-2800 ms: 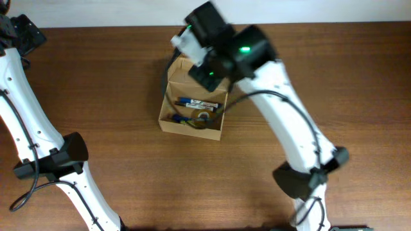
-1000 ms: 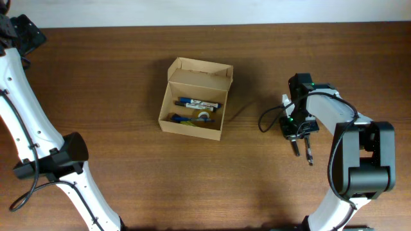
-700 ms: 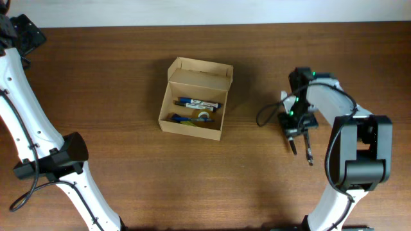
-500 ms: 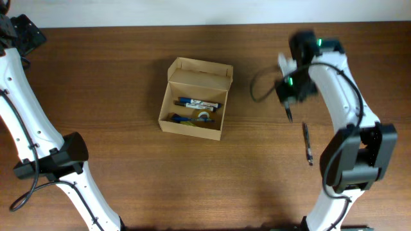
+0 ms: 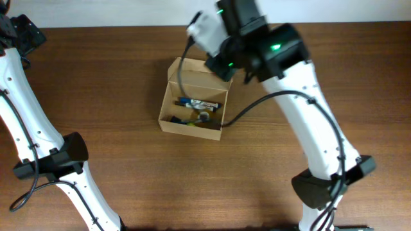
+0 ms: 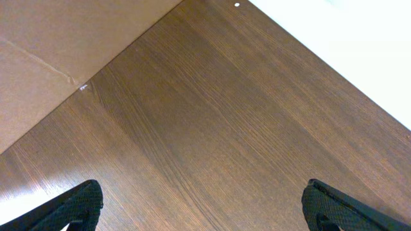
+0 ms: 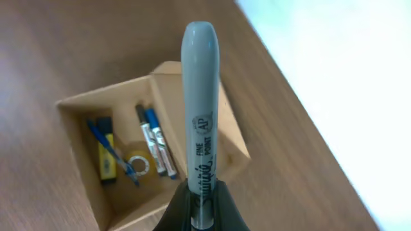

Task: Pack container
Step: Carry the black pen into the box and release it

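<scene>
The tan cardboard container (image 5: pixel 192 125) stands open in the middle of the table, flap lid up at its far side. Inside lie two markers (image 7: pixel 156 140), a blue pen, a yellow highlighter (image 7: pixel 106 160) and a tape ring (image 7: pixel 138 163). My right gripper (image 5: pixel 221 64) hovers above the container's back right corner, shut on a grey Sharpie marker (image 7: pixel 200 109), which the right wrist view (image 7: pixel 203 202) shows pointing forward over the container (image 7: pixel 83 173). My left gripper (image 6: pixel 205 208) is open over bare table at the far left; only its fingertips show, and the overhead view does not show its jaws.
The table's far edge meets a white wall (image 5: pixel 96 13). A brown cardboard-coloured surface (image 6: pixel 58 45) lies at the upper left of the left wrist view. The left arm (image 5: pixel 38 147) stretches down the table's left side.
My right arm swung from the right side of the table to above the container, carrying the Sharpie. The pen lying on the table at the right is gone from view. The left arm has not moved.
</scene>
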### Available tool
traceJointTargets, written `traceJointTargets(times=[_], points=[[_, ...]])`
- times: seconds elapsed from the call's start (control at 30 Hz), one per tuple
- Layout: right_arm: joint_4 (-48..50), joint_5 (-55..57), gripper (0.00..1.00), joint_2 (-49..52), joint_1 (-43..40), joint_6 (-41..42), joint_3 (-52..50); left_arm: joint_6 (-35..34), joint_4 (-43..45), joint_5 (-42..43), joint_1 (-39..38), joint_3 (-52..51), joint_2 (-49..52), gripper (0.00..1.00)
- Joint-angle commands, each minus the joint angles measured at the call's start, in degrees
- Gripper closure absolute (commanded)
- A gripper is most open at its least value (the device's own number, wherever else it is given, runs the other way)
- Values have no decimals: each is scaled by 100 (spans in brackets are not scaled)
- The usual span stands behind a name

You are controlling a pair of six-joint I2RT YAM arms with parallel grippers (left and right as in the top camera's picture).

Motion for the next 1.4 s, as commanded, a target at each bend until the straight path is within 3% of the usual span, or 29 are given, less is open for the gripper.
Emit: traceJointTargets(times=[0.0, 0.47, 0.97, 1.0, 1.03, 1.07, 1.13, 1.2, 1.37], points=[[-76, 210, 96, 634, 46, -678, -162, 68, 0, 17, 24, 42, -118, 0], [-247, -203, 96, 2192, 385, -675, -166, 68, 0, 17, 22, 42, -118, 0], [-74, -61, 96, 2376, 662, -675, -1281, 68, 0, 17, 22, 42, -118, 0], [-66, -46, 89, 2376, 660, -675, -1283, 68, 0, 17, 22, 42, -118, 0], [-66, -48, 65, 2374, 651, -673, -1281, 68, 0, 17, 22, 42, -120, 0], [-66, -46, 53, 2358, 651, -673, -1281, 70, 0, 17, 22, 42, -118, 0], [-68, 15, 60, 2299, 651, -671, -1281, 68, 0, 17, 22, 42, -118, 0], [-72, 181, 60, 2190, 651, -654, -1268, 68, 0, 17, 22, 42, -118, 0], [-79, 761, 46, 1582, 638, -164, -1095, 68, 0, 17, 22, 42, -118, 0]])
